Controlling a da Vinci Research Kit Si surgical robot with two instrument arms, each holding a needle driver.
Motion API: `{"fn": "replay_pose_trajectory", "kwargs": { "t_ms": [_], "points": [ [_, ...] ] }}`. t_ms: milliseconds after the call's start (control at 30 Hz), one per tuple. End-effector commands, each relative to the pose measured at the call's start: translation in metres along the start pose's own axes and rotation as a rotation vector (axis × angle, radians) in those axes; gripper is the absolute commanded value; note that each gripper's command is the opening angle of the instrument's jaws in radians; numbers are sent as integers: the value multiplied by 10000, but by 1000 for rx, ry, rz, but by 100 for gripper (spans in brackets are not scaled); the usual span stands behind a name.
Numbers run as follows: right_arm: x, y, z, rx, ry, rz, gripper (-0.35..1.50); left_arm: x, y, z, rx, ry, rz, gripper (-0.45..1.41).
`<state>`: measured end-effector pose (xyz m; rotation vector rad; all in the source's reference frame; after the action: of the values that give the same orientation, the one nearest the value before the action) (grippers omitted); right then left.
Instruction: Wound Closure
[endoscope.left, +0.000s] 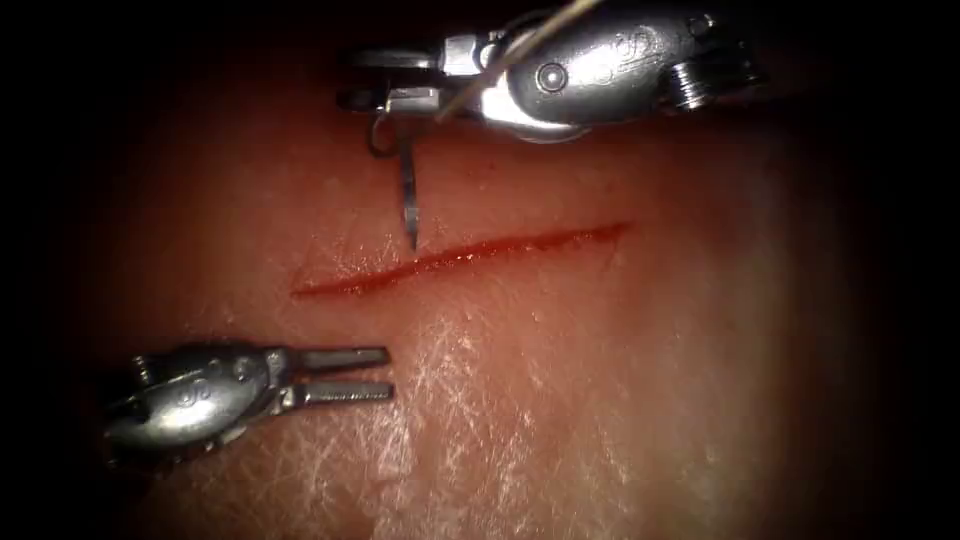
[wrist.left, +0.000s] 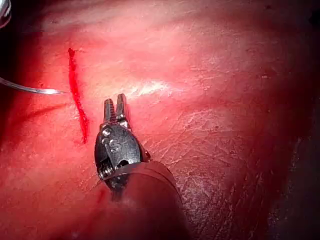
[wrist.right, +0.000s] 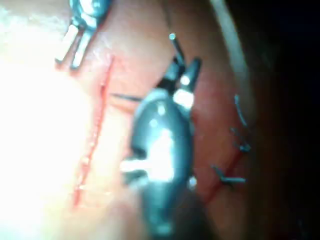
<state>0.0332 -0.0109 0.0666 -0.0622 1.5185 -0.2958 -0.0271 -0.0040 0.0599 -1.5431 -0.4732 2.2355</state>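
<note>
The cut (endoscope.left: 460, 255) runs slantwise across the tissue (endoscope.left: 600, 380), lined with red fluid. My right tool (endoscope.left: 385, 85) reaches in from the right beyond the cut, jaws shut on the curved needle (endoscope.left: 407, 185) near its rear end. The needle hangs toward me, its tip just short of the cut's far edge over the cut's left half; a shadow under the needle (wrist.left: 35, 90) suggests it is outside the tissue. Pale thread (endoscope.left: 520, 45) crosses the right tool. My left tool (endoscope.left: 388, 373) rests on the near side at the left, open and holding nothing.
In the right wrist view, blue stitches with cut ends (wrist.right: 235, 147) sit on a second red line beyond the right tool (wrist.right: 182, 70). The left tool (wrist.right: 70, 47) lies by the cut's (wrist.right: 95, 125) end. The near tissue has a pale, scratched surface (endoscope.left: 470, 400).
</note>
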Motion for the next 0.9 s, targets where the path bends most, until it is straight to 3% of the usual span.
{"fn": "replay_pose_trajectory", "kwargs": {
  "t_ms": [33,300,500,900],
  "points": [
    [-11,-1,9,5,5,-18,-35,-6,0,8,-1,1,-2,12],
    [-29,-3,12,-7,5,-61,-35,-6,0,10,-10,3,1,12],
    [-30,10,28,-21,7,-61,-35,-6,0,10,-13,3,-3,10],
    [-27,2,36,6,22,-70,-35,-7,-2,10,-14,3,-1,9]
  ]
}}
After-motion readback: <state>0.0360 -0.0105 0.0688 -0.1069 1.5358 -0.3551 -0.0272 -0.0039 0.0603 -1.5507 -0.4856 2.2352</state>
